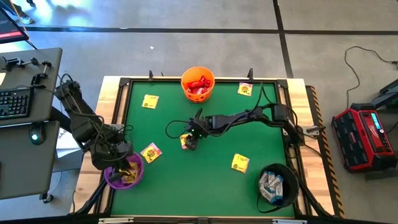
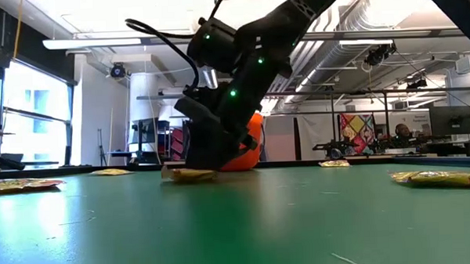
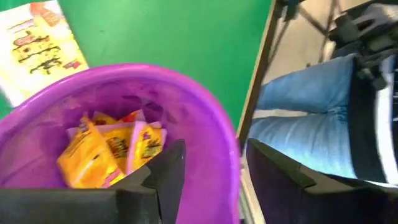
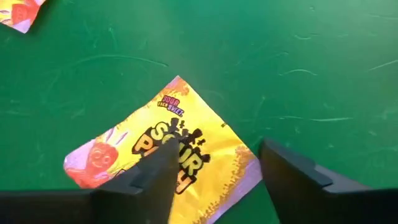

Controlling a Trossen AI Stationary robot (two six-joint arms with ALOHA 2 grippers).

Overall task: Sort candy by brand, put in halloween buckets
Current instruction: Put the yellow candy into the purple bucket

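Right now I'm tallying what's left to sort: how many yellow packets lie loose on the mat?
5: one under the right gripper, one beside the purple bucket, one far left, one far right, one near the black bucket.

High view: overhead, straight down, whole table [image 1: 205, 124].
Low view: tabletop level, facing room.
Wrist views: close, downward.
Shared: green mat.

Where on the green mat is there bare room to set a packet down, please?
The widest bare patch runs along the near edge, between the purple bucket and the black bucket. Another lies between the two packets on the left. It is crowded mid-mat, where the right pincer hangs over a yellow packet, and around the left pincer at the purple bucket.
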